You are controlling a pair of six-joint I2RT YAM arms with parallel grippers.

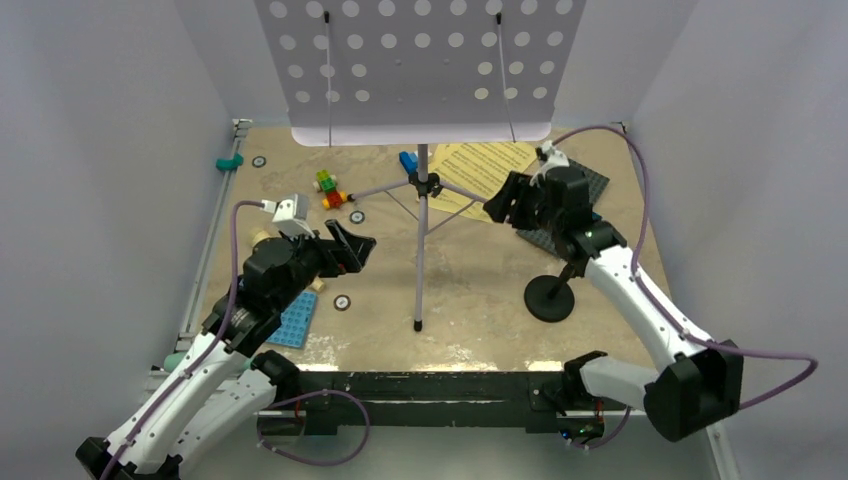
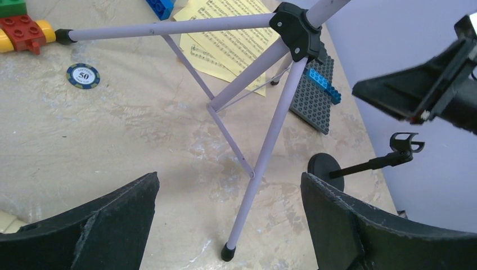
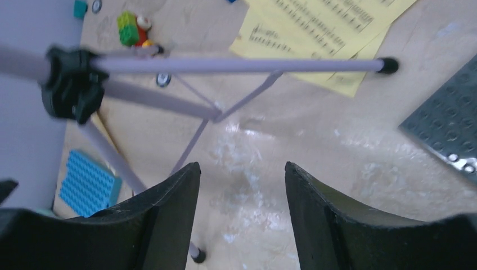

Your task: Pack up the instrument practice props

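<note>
The tall music stand, with its perforated lilac desk [image 1: 420, 70], rests on three thin legs that meet at a black hub [image 1: 424, 185] [image 2: 295, 31] [image 3: 70, 84]. Yellow sheet-music pages [image 1: 485, 165] [image 2: 236, 39] [image 3: 332, 28] lie flat behind the stand's right leg. The black mic stand [image 1: 550, 297] [image 2: 326, 167] stands on its round base at the front right, partly behind my right arm. My left gripper [image 1: 352, 245] [image 2: 229, 180] hangs open left of the tripod, facing the front leg. My right gripper [image 1: 505, 200] [image 3: 242, 169] is open and empty, just right of the hub.
A blue baseplate [image 1: 295, 320] [image 3: 87, 183] lies front left. A grey baseplate [image 2: 315, 101] [image 3: 450, 124] lies back right under my right wrist. Colourful bricks [image 1: 328, 190] and round chips [image 1: 342, 301] [image 2: 83, 76] dot the left half. White walls stand on both sides.
</note>
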